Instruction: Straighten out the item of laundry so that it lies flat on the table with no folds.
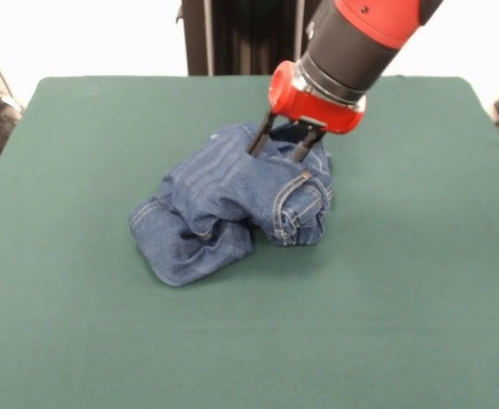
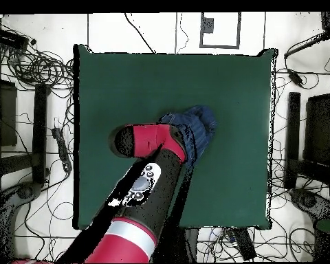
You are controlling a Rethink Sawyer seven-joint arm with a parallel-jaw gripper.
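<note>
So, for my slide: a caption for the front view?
Gripper pressed into crumpled jeans on green table.

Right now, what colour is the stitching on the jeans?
Tan, on the blue jeans; the front view shows it best.

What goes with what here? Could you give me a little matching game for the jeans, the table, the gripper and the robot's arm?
Things:
1. jeans
2. table
3. gripper
4. arm

Descriptions:
A. dark green, spread under everything
B. red and black, coming down from above
C. blue, bunched in a crumpled heap
D. two dark fingers pressed down into the denim

Pairs: 1-C, 2-A, 3-D, 4-B
</note>
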